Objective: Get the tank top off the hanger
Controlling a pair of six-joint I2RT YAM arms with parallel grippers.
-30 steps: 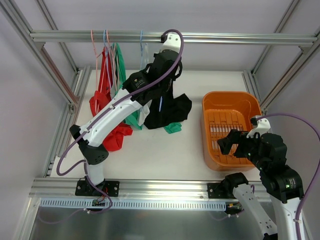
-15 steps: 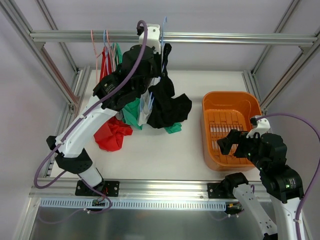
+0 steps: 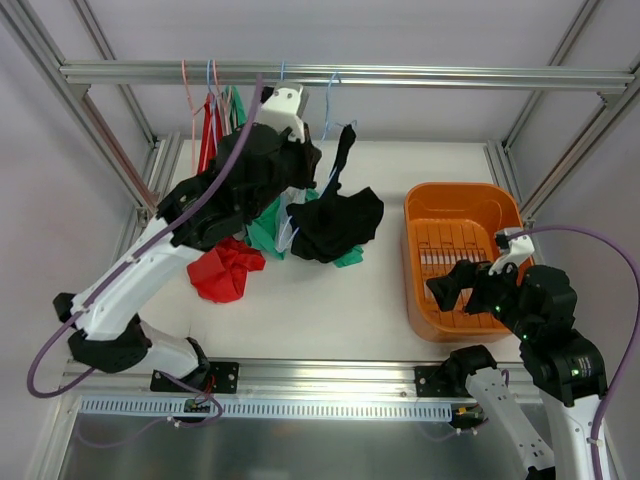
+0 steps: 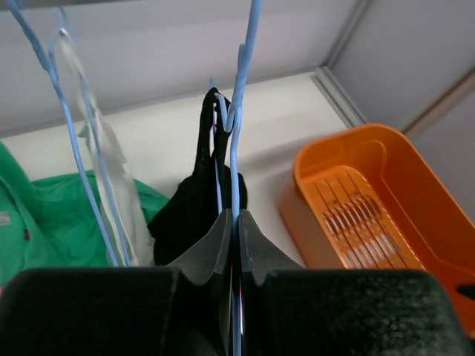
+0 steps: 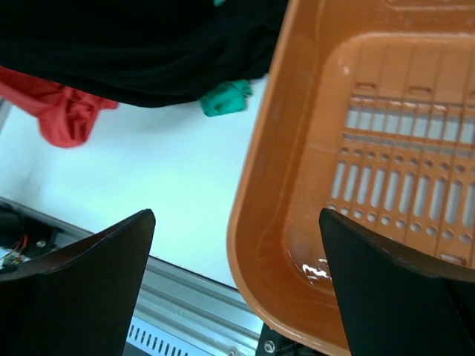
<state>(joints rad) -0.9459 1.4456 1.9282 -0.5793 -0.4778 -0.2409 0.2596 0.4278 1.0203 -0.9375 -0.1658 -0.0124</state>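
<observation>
A black tank top [image 3: 340, 222] lies mostly bunched on the white table, with one strap [image 3: 344, 150] still stretched up to a thin blue hanger [image 3: 327, 98]. In the left wrist view the blue hanger [image 4: 239, 111] runs straight down into my left gripper [image 4: 236, 222], which is shut on the wire, and the black tank top [image 4: 199, 200] dangles just beyond the fingers. My left gripper [image 3: 312, 165] is raised close under the rail. My right gripper [image 3: 452, 288] hovers open and empty over the basket's near left corner [image 5: 236, 219].
An orange basket [image 3: 420, 215] stands on the right. More hangers with red, green and white garments [image 3: 215, 120] hang from the rail [image 3: 450, 75] at the left. Red cloth [image 3: 225, 272] and green cloth [image 3: 263, 228] lie on the table beside the black top.
My left arm has swung left and toward me with the blue hanger, stretching the black strap upward. The right gripper has shifted slightly left.
</observation>
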